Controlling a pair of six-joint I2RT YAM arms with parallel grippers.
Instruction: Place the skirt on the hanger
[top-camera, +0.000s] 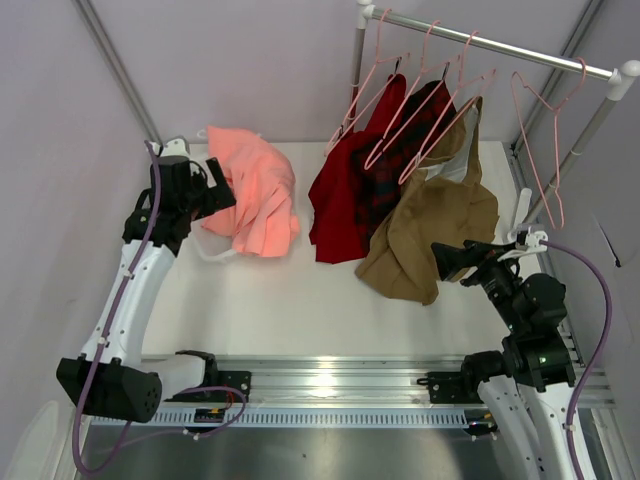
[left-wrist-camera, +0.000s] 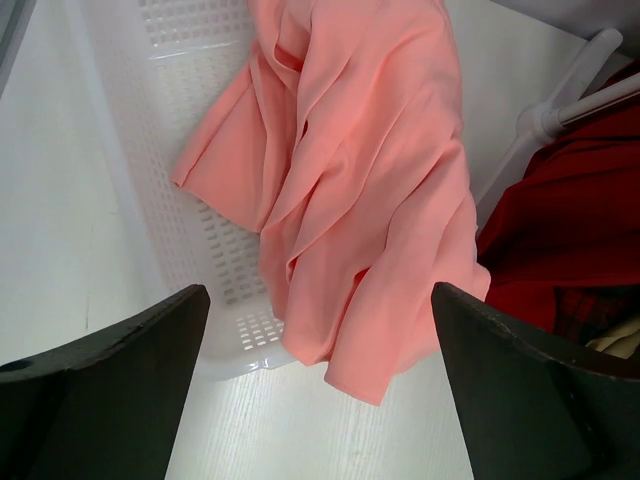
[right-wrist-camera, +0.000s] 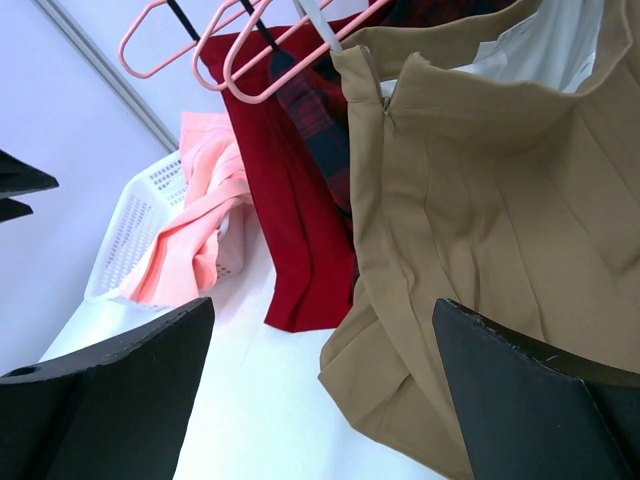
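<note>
Desk (top-camera: 300, 300): white, flat, matt; carries all below.
Silver metal rail (top-camera: 500, 45): a round tube on white end joints, crossing the far right corner; garments hang from it on thin pale-pink hangers.
Tan-brown garment (top-camera: 440, 225): heavy pleated cloth with a pale lining, its hem resting on the desk; it hangs between the skirt and the rail's right end.
Dark red garment (top-camera: 340, 205): plain and smooth, hung left of the tan one; a dark checked piece (top-camera: 385, 185) sits between the two.
Skirt (top-camera: 255, 190): soft salmon-pink cloth in loose folds, heaped at the far left of the desk, draped over the rim of a white perforated plastic basket (left-wrist-camera: 180, 60), one corner spilling onto the desk.
Hanger (top-camera: 540, 150): bare, a thin pale-pink triangle with a curved hook, at the rail's right end, well apart from the skirt.
Left gripper (left-wrist-camera: 318, 300): dark jaws spread wide, gripping nothing, just beside the skirt.
Right gripper (right-wrist-camera: 322, 305): jaws likewise spread wide and unloaded, near the tan hem.
</note>
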